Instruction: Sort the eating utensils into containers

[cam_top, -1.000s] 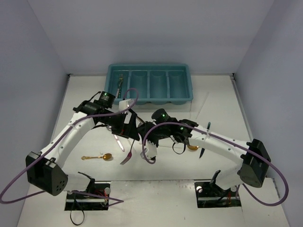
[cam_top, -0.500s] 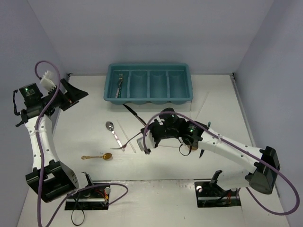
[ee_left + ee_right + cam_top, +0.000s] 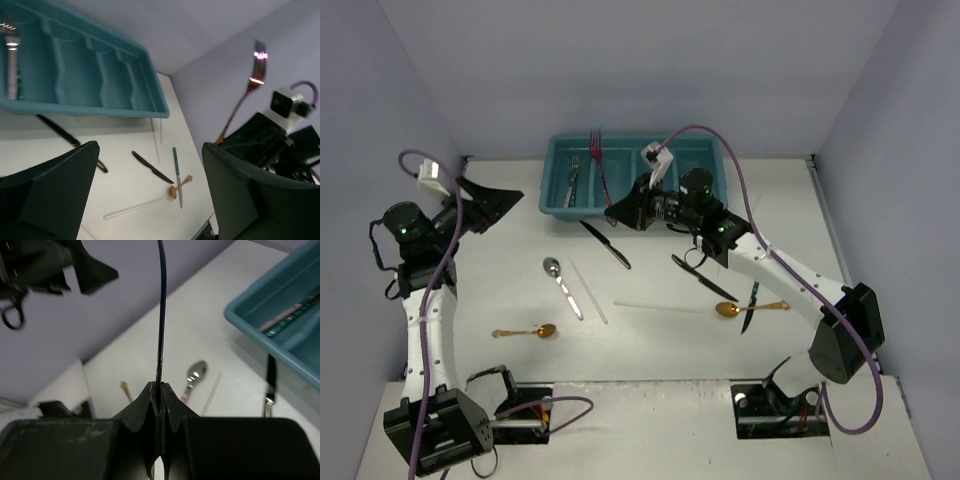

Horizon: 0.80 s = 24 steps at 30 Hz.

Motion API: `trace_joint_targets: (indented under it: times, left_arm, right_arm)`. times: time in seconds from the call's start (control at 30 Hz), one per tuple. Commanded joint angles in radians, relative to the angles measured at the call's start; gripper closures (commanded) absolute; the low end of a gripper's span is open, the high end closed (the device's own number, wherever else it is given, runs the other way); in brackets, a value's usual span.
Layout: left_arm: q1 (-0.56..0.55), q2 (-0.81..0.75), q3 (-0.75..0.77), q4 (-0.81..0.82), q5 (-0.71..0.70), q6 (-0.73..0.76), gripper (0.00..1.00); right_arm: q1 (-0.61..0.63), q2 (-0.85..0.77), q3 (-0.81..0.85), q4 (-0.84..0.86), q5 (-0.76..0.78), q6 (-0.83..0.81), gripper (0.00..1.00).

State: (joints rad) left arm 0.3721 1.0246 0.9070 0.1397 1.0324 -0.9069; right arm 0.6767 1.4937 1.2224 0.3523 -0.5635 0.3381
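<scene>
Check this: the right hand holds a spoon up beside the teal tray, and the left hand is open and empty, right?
Not a spoon: the right hand holds a fork up beside the teal tray, its tines clear in the left wrist view. The left hand is open and empty.

White table (image 3: pixel 500 285) sits between seemingly lilac walls (image 3: pixel 640 70)

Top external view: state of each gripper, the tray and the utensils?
Left gripper: open, empty.
Right gripper: fingers shut on reddish fork, tines up.
Teal plastic cutlery tray: silver fork in leftmost compartment, other three empty.
Silver spoon, gold spoons, black knives, pale sticks: loose on white table.
</scene>
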Motion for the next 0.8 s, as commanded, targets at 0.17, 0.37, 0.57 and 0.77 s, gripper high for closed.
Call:
trace_joint_targets:
  times: [0.17, 0.37, 0.57, 0.77]
  left_arm:
    - [-0.428, -0.025, 0.063, 0.195, -0.144, 0.036, 0.28]
    - [-0.489, 0.058, 0.113, 0.238, -0.099, 0.026, 0.38]
    - [-0.492, 0.082, 0.117, 0.243, -0.082, 0.023, 0.44]
    - [-0.493, 0.099, 0.116, 0.276, -0.056, 0.010, 0.53]
  right_arm:
    - [0.031, 0.106, 0.058, 0.369, -0.100, 0.600, 1.00]
    - [0.044, 0.125, 0.046, 0.464, -0.187, 0.667, 1.00]
    - [0.058, 0.113, 0.031, 0.523, -0.235, 0.641, 1.00]
    - [0.061, 0.088, -0.002, 0.549, -0.266, 0.634, 1.00]
